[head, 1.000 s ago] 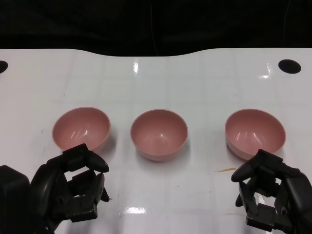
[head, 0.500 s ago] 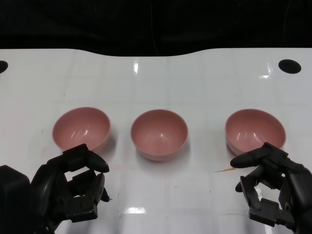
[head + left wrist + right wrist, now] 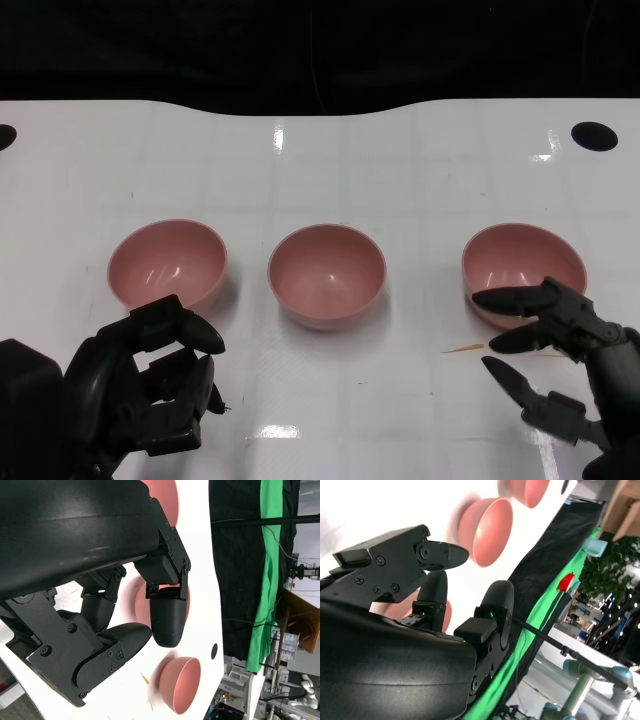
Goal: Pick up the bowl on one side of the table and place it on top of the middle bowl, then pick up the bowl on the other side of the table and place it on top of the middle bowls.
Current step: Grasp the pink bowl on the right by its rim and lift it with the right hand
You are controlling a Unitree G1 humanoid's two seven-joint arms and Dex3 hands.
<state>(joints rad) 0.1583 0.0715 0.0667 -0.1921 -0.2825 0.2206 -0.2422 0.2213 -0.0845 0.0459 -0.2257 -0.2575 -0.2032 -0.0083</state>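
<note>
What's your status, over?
Right hand open at right bowl, no grip. Left hand curled, empty. Middle bowl bare, nothing stacked. Path unobstructed.

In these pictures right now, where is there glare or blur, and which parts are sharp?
Head view: sharp overall, with bright glare patches on the white table, near its far edge and near its front edge between the hands. Left wrist view: the left hand is sharp, but the bowl beyond it is slightly soft. Right wrist view: the table is overexposed to white, and the pink bowls are blurred.
</note>
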